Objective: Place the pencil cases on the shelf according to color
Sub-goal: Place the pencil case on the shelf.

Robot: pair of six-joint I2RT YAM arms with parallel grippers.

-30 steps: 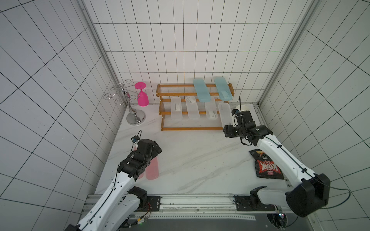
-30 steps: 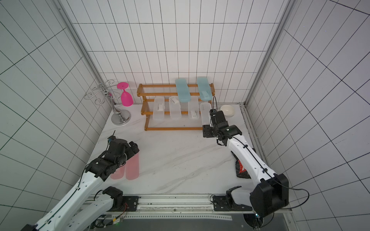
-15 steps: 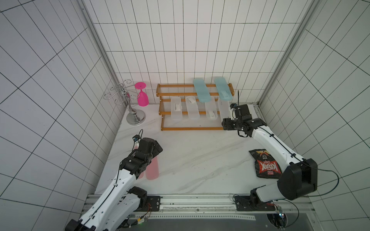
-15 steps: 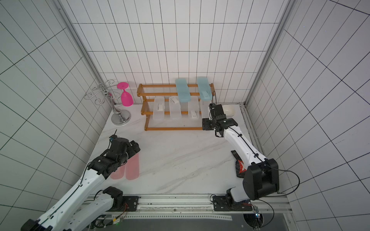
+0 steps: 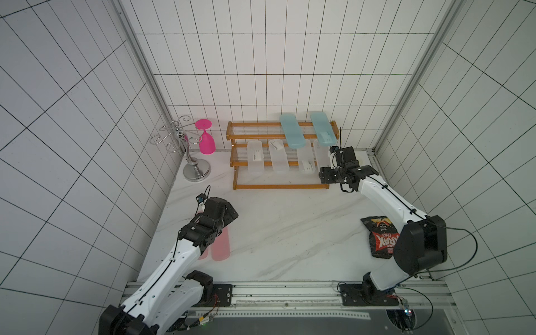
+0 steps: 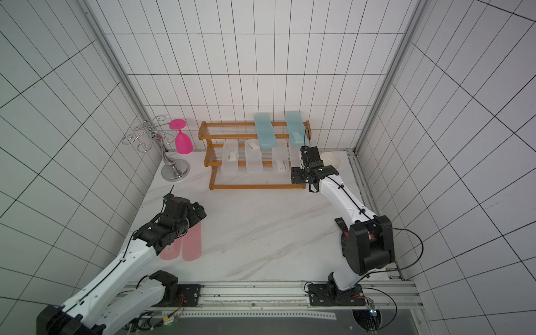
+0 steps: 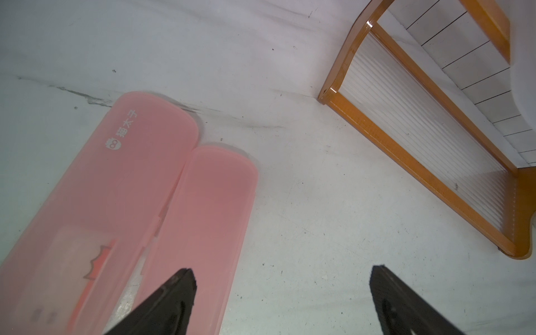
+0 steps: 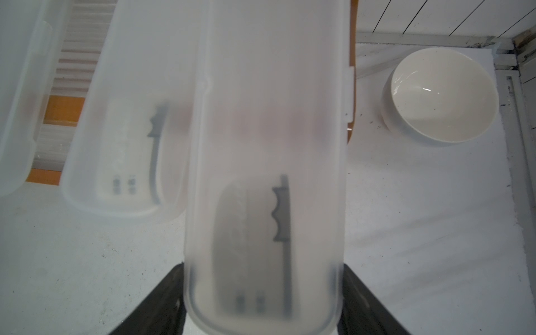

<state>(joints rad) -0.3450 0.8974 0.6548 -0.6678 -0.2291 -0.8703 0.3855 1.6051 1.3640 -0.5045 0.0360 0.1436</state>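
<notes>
My right gripper (image 8: 262,295) clamps the near end of a frosted case (image 8: 266,130) reaching onto the middle tier of the shelf (image 5: 278,187), just beside its clear neighbour (image 8: 124,139); let go overhanging, it may tip off the front; my left gripper (image 7: 281,272) hangs wide open, empty, over two pink cases (image 7: 208,217) on the table (image 5: 290,232).

White tiled walls (image 5: 290,58) with thin dark lines stand in front of the right gripper (image 8: 264,290) and out to each side of both grippers. A grey metal post (image 5: 140,58) runs up each back corner. Under the left gripper (image 7: 281,271) lies a white marble table (image 5: 290,232) with faint grey streaks. A metal rail (image 5: 290,290) runs along its edge, behind both grippers. The light is bright and even
</notes>
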